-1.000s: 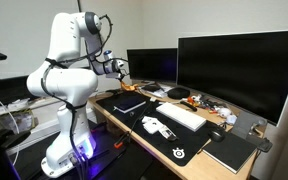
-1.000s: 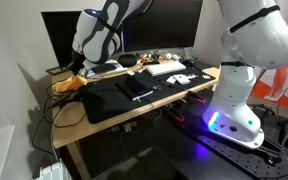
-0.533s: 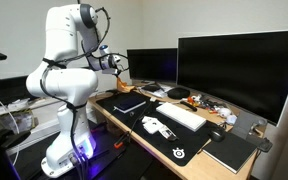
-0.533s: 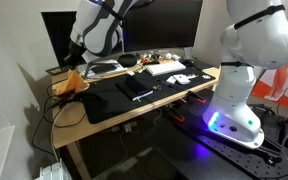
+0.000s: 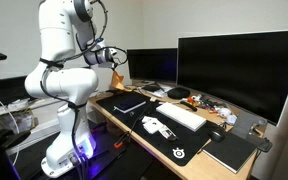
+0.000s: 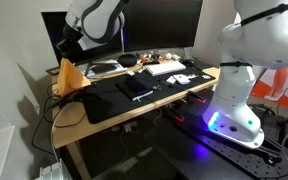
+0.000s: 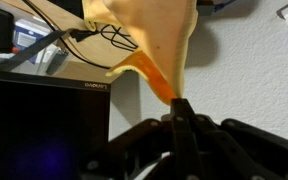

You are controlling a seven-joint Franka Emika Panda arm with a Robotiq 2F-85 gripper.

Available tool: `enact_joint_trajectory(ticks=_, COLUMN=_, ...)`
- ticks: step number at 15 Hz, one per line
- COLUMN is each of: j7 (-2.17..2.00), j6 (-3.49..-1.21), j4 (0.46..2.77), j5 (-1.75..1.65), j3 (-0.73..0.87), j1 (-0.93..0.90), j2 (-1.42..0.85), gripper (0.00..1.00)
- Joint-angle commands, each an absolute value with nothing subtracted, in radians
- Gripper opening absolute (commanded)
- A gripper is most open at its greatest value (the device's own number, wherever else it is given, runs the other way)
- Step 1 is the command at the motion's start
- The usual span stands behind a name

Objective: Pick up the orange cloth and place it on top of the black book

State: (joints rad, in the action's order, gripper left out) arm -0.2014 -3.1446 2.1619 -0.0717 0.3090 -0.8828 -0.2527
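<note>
Orange-tan fabric fills the near wrist view: the orange cloth [image 7: 156,40] hangs in a long fold from the gripper [image 7: 176,106].
- Jaws: closed tight, pinching a narrow peak of the cloth between the fingertips.
- The cloth widens away from the pinch, with paler yellow folds at its far end.
- Beside it in this view are a dark monitor [image 7: 44,130], a tangle of black cables [image 7: 96,35] and a white wall [image 7: 254,90].

In an exterior view the cloth [image 6: 69,78] drapes as a cone below the gripper [image 6: 65,57], over the end corner of the wooden desk [image 6: 76,126]. I cannot tell whether its lower hem touches the desk or hangs just clear.

Further along the desk:
- The black book [image 5: 129,103] lies flat on a dark mat, its cover slightly glossy. It is well apart from the cloth, and nothing rests on it.
- Beyond the book are a black mouse [image 5: 156,125] and a white keyboard [image 5: 181,116].
- At the far end lies a matte black notebook [image 5: 229,152].

At the back, a large black screen [image 5: 239,70] stands behind the keyboard.
</note>
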Motion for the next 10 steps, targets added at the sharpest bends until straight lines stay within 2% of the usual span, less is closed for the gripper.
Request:
enact_joint_trajectory(ticks=1, j7=-0.235, j6=-3.147, j4=2.23, j5=-0.109, j3=0.381, j1=-0.959, j2=-0.162, gripper=0.0)
enact_joint_trajectory(ticks=10, j7=-0.458, j6=-3.152, j4=2.205, j5=-0.375, j3=0.7, j1=-1.247, j2=-0.103, gripper=0.0)
